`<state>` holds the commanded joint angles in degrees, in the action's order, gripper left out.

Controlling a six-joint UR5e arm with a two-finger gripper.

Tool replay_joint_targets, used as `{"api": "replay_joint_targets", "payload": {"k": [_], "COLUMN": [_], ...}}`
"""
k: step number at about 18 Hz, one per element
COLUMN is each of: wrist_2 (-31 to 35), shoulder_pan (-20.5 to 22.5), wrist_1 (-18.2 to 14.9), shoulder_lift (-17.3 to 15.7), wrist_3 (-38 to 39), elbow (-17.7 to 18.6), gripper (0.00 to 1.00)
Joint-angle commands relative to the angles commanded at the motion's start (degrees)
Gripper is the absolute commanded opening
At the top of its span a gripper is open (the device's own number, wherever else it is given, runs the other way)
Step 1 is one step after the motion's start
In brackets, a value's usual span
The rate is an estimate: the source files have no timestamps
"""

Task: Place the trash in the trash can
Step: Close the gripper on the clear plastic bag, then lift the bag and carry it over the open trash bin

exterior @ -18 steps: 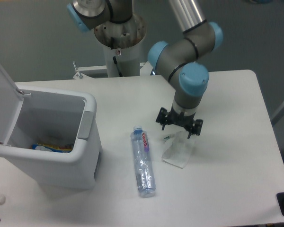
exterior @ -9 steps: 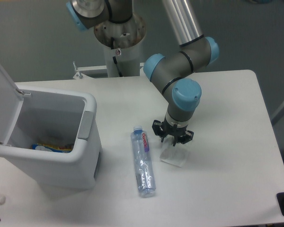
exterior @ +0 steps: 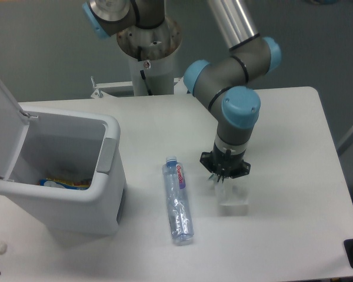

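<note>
The pincer [exterior: 225,178] was seen pointed straight down over the right half of the white surface [exterior: 294,147], its tips meeting the upper edge of the crumpled white wrapper [exterior: 232,198]. The fingers appeared drawn close together on that edge, so the wrapper was taken to be gripped, though the contact was small in the picture and partly hidden by the wrist. The wrapper's lower part was seen against the surface just below the pincer; whether it rested there or hung slightly clear could not be told.

The squashed clear water bottle [exterior: 177,201] was found lying flat on the surface to the left of the wrapper, apart from it, with its blue cap turned toward the back of the surface and its label near that end.

The trash can [exterior: 76,200] was placed at the left of the surface, well apart from the wrapper and near the bottle. Its hinged lid [exterior: 1,111] was raised on the far left side, a grey tab [exterior: 107,154] was visible on the right rim, and some coloured litter [exterior: 63,184] was seen at the bottom inside.
</note>
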<state>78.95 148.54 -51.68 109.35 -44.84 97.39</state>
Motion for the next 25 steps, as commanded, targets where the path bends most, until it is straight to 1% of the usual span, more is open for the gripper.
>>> {"api": "replay_joint_targets", "payload": {"k": [2,3,7,9,11,13,15,19,23,24,25], "wrist_2": [-5.2,-8.0,-18.1,-20.5,-20.9,-20.9,-20.8,-20.2,-20.3,-20.5,-20.5], "shoulder_pan": [-0.3,-0.4,-0.9,-2.1,-4.8,-8.0,-10.3,-15.7,-19.3,-20.0,-20.6], "wrist_1": [-0.1,-0.1,-0.1,-0.1,-0.2,-0.2,-0.2,-0.2,0.0,0.2,0.4], "shoulder_lift": [-3.7,-4.7,-10.8,-13.3,-15.3,-16.9,-18.1,-18.3,-18.5,-18.3,-18.2], "wrist_3": [2.8,4.1,10.1,11.9,14.0,15.0,16.2,19.1,20.0,19.8,19.4], "elbow": [-0.6,-1.0,-2.0,-2.7,-3.1,-3.1,-2.7,-3.0,-3.0,-3.1,-3.2], "gripper": [0.00,0.00,0.00,0.00,0.00,0.00,0.00,0.00,0.00,0.25,0.71]}}
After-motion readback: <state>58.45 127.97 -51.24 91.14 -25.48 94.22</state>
